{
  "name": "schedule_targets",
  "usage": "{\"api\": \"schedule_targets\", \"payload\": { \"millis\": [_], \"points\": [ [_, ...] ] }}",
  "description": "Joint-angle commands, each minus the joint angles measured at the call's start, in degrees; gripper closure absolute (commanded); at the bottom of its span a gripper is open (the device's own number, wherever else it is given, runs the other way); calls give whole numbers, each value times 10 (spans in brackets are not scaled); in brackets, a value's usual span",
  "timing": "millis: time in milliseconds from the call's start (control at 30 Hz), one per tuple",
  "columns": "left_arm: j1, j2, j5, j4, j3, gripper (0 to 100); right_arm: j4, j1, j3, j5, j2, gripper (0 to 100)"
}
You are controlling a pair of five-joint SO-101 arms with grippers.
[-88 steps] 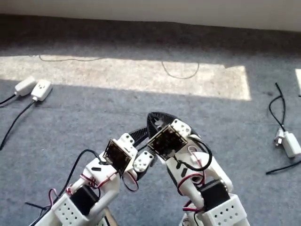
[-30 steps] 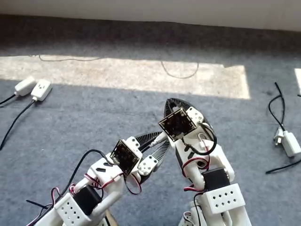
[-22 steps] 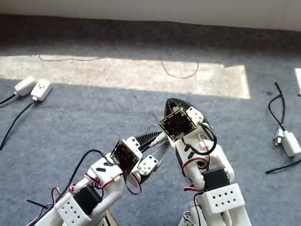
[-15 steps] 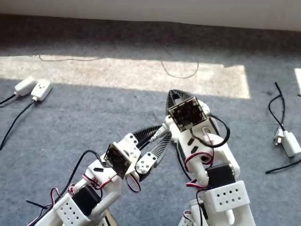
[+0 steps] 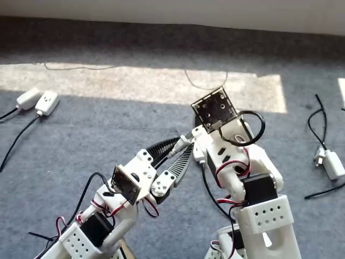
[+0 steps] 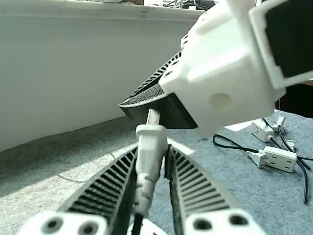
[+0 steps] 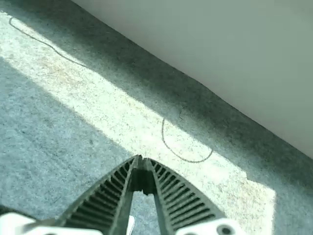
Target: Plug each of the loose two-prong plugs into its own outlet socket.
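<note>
a: where is the loose plug right now?
b: the left pincer (image 5: 183,145) is clamping the white two-prong plug (image 6: 149,159) between its ribbed fingers. it is holding it up off the grey carpet (image 5: 108,140), with the prongs pointing away from the wrist.
a: and the other arm?
b: the right pincer (image 7: 142,166) is hanging just beyond those prongs. its fingertips are meeting, so it is looking pinched narrow. i cannot tell whether it is nipping anything. in the left wrist view a prong is ending right at its black finger.
a: are any sockets showing?
b: the first outlet block (image 5: 47,102) is lying far out on the left arm's side, with a white piece (image 5: 28,98) just beside it. the second outlet block (image 5: 334,166) is lying far out on the right arm's side, with a small white plug (image 5: 320,156) at its end and black cords (image 5: 315,124) looping nearby. both are sitting well apart from the held plug.
a: anything else?
b: a band of sunlight (image 5: 108,83) is falling across the carpet, and a thin wire (image 5: 205,88) is curling over it.
</note>
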Motion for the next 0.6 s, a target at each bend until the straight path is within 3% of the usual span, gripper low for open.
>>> {"api": "schedule_targets", "payload": {
  "millis": [0, 233, 433, 567],
  "points": [
    [4, -12, 4, -14, 7, 994, -22, 9, 49, -1, 2, 992],
    [5, -13, 4, -17, 6, 994, -115, 65, 181, -1, -2, 992],
    [7, -12, 4, -15, 7, 994, -114, 71, 63, -1, -2, 992],
    [7, -8, 4, -14, 7, 994, -50, 67, -59, -1, -2, 992]
  ]
}}
